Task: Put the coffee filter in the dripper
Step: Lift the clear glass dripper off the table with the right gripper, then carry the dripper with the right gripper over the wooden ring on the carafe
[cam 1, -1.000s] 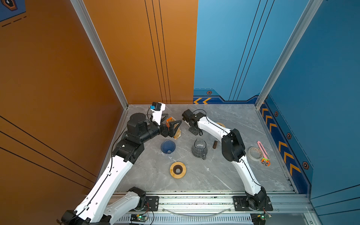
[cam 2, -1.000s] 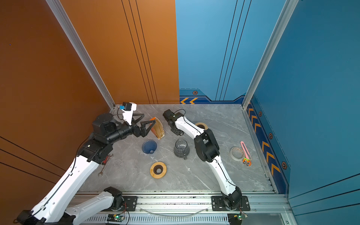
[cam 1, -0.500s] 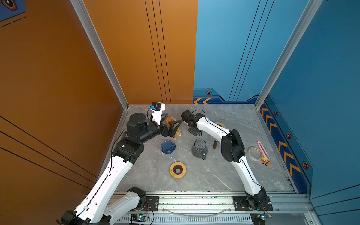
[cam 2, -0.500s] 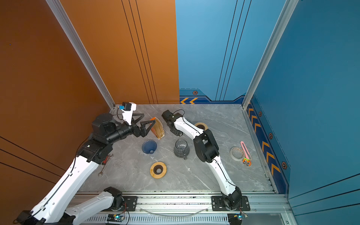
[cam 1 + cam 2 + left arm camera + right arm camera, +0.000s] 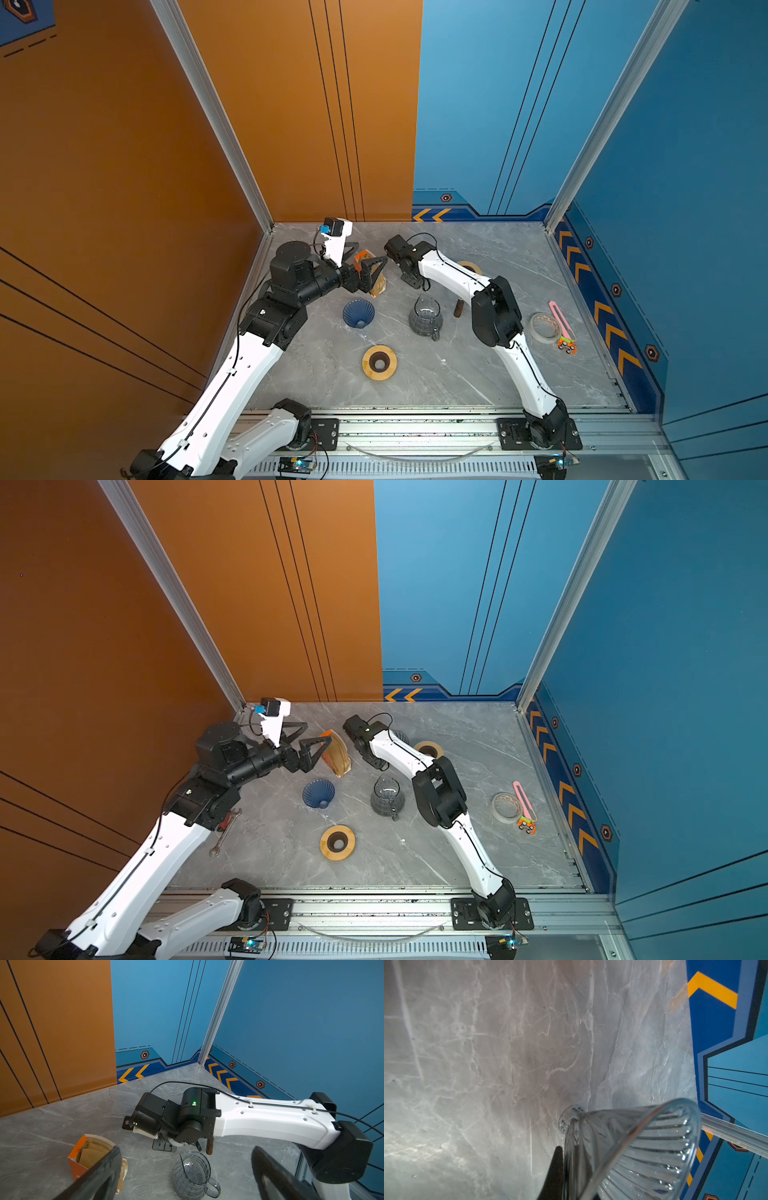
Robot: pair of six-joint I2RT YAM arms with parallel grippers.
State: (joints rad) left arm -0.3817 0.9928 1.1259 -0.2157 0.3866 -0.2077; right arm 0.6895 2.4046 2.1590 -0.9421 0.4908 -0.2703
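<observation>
left gripper (image 5: 316,734): jaws spread wide, one finger just beside the filter box (image 5: 73,1162).
filter box: stands open-topped; we see brown coffee filters (image 5: 91,1154) stacked inside.
right gripper (image 5: 565,1160): pressed together, pinching the wall of the clear ribbed dripper (image 5: 643,1147), which we find empty.
blue cone (image 5: 358,312): on the table between box and carafe, empty.
glass carafe (image 5: 424,319): upright.

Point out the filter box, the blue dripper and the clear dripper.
filter box (image 5: 75,1167), left wrist view, orange side wall.
blue dripper (image 5: 358,311), a top view, ribbed inner wall.
clear dripper (image 5: 654,1147), right wrist view, ribbed inner wall.
</observation>
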